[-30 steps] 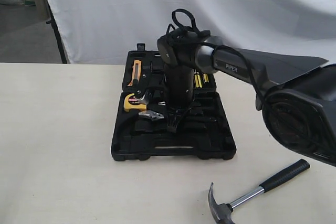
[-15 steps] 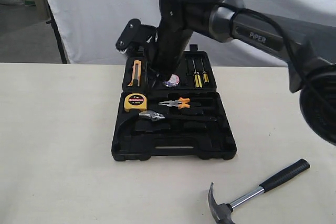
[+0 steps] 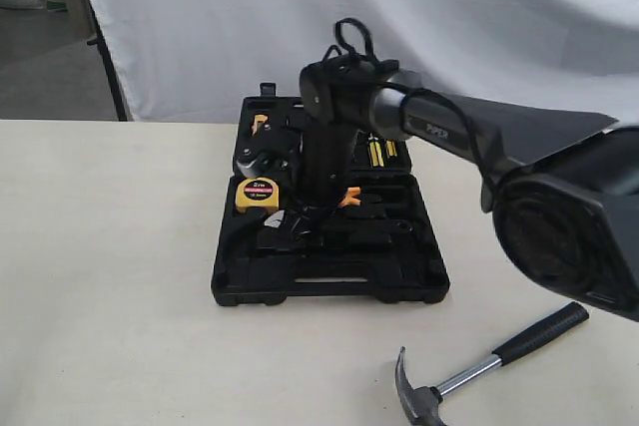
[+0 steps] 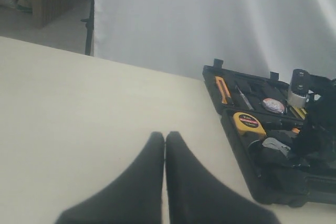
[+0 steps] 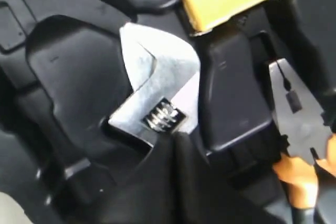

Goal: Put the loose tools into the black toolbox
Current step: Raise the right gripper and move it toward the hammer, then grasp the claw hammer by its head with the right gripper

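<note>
The black toolbox (image 3: pixel 329 291) lies open mid-table. A silver adjustable wrench (image 3: pixel 283 218) rests in a moulded recess of its lower half. My right gripper (image 3: pixel 296 228) is down on it from above. In the right wrist view, the shut fingertips (image 5: pixel 169 148) touch the wrench (image 5: pixel 157 93) just behind its worm screw. A small round tape roll (image 4: pixel 273 105) sits in the lid half. The claw hammer (image 3: pixel 479 366) lies loose on the table at the front right. My left gripper (image 4: pixel 165 136) is shut over bare table, left of the toolbox (image 4: pixel 273 192).
A yellow tape measure (image 3: pixel 257 194), orange-handled pliers (image 3: pixel 349 197), an orange utility knife (image 3: pixel 260 123) and yellow screwdrivers (image 3: pixel 377 152) sit in the box. A white backdrop hangs behind the table. The right arm's bulk (image 3: pixel 559 226) overhangs the table's right side.
Half a second ago the right arm was lifted and tilted back above the lid. It is now back down at the wrench, slightly left of a second ago. The hammer has not moved.
</note>
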Robot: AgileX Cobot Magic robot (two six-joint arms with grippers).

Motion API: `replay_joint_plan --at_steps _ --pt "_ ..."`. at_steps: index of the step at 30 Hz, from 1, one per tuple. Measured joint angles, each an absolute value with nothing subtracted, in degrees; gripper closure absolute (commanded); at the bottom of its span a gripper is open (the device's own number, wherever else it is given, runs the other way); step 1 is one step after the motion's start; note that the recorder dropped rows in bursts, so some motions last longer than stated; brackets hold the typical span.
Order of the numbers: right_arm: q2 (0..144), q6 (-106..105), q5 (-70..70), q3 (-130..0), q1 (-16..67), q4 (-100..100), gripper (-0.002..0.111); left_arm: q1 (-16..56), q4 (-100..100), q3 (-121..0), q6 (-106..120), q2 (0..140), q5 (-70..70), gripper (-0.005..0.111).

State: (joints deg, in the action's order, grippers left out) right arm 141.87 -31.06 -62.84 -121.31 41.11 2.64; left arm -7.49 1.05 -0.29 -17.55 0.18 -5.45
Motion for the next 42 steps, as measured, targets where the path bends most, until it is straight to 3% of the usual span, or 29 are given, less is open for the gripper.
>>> replay_joint_plan --at_steps 6,19,30,40,42 --pt "139.04 -25.25 -68.77 -123.80 41.89 5.47 0.109 -7.49 1.05 -0.29 -17.55 0.18 -5.45 0.106" --pt "112.62 -16.57 -69.31 -122.32 38.80 6.03 0.109 -7.49 1.05 -0.29 -17.55 0.18 -5.45 0.106" --pt "95.72 -29.54 -69.72 -88.38 36.43 4.57 0.109 -7.49 1.05 -0.29 -17.55 0.18 -5.45 0.106" --pt "93.86 -39.04 -64.37 -60.68 36.84 3.79 0.108 -7.49 1.05 -0.29 -17.55 0.18 -5.45 0.106" --pt "93.86 -40.19 -59.83 -58.80 36.88 3.79 0.103 -7.49 1.05 -0.29 -17.55 0.18 -5.45 0.106"
